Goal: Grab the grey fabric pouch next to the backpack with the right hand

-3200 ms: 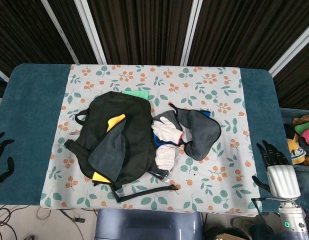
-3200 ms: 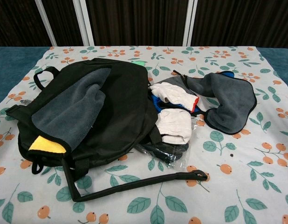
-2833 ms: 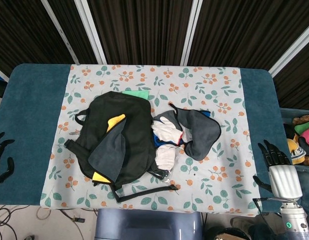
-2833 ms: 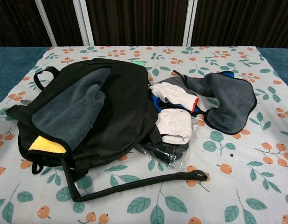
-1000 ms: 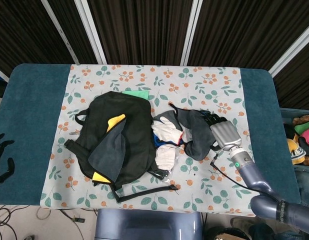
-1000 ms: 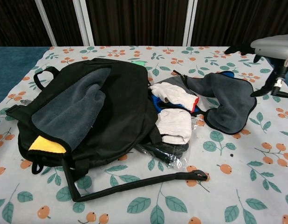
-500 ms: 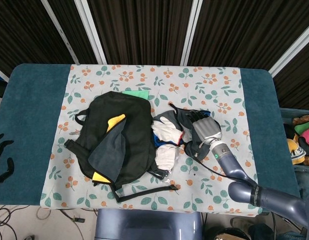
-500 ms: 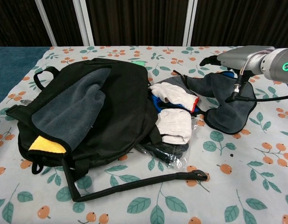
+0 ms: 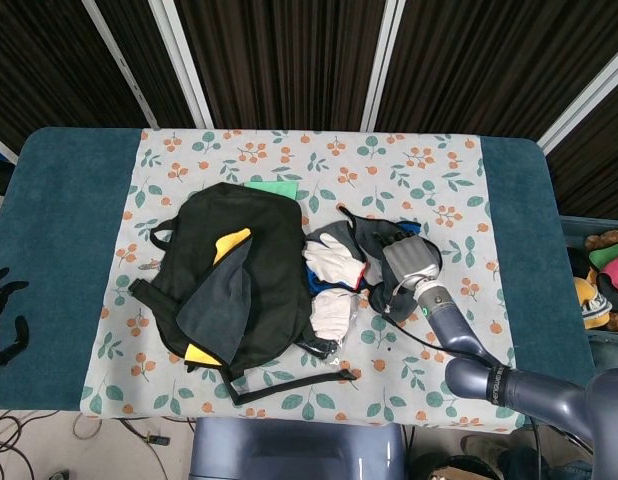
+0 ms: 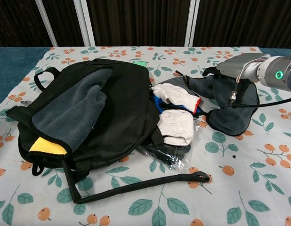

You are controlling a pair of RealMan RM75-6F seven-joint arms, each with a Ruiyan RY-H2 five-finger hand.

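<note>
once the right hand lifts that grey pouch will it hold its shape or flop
Probably flop: the grey pouch lies flat and creased on the tablecloth. It looks light, with no visible bulge. The right hand sits over it; the white gloves alongside might drag.

The grey pouch [image 9: 389, 262] [image 10: 225, 106] lies flat and crumpled on the floral cloth. It sits just right of the black backpack [image 9: 234, 280] [image 10: 89, 113].

White gloves [image 9: 334, 255] lie on the floral tablecloth [image 9: 429, 170].

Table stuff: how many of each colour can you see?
Black: 2, the backpack and the item in the clear bag
Grey: 3, the pouch, a cloth on the backpack and a cloth under the gloves
White: 2 gloves
Green: 1 cloth
Total: 8
</note>
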